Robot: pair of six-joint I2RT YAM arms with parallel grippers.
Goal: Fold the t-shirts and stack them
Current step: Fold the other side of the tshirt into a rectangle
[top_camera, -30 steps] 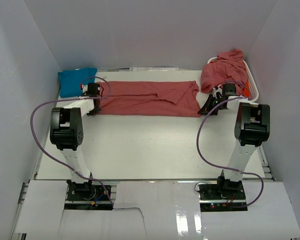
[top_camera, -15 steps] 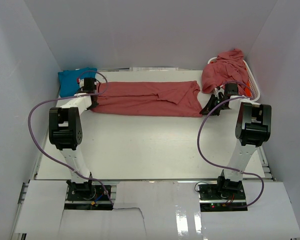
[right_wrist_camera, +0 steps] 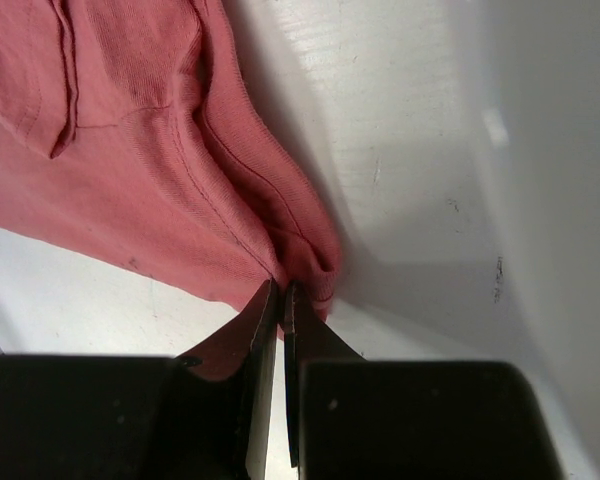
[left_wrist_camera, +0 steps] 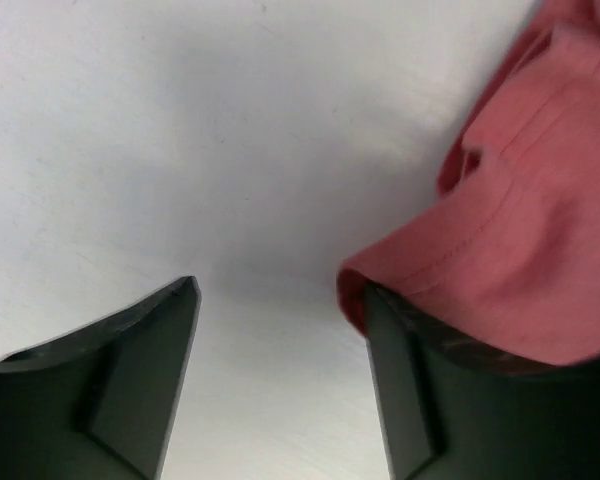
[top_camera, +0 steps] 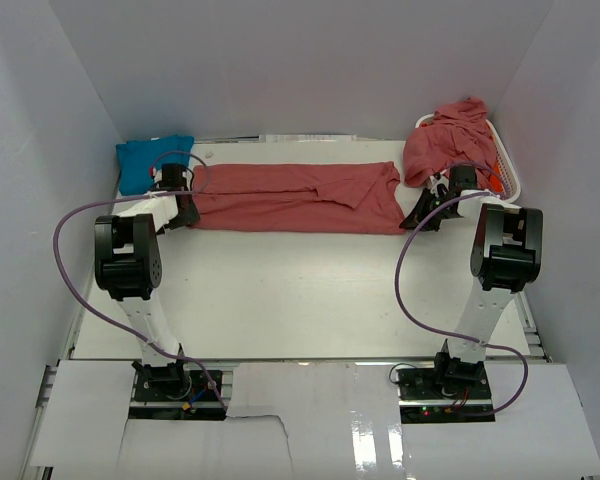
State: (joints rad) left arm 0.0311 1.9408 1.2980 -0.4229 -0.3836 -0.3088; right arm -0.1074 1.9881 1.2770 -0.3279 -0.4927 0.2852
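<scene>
Left gripper (left_wrist_camera: 280, 300) just sprang wide, off the rose shirt (top_camera: 300, 197).
Hem drapes one jaw; right gripper (right_wrist_camera: 280, 295) pinches the other end, basket (top_camera: 508, 172) just behind.

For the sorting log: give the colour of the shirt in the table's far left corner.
That shirt is turquoise blue, clearest in the top external view.

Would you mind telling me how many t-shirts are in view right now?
3 clearly: a turquoise shirt far left, a red shirt spread flat mid-table, a red heap on the basket far right. The heap may hide more.
</scene>
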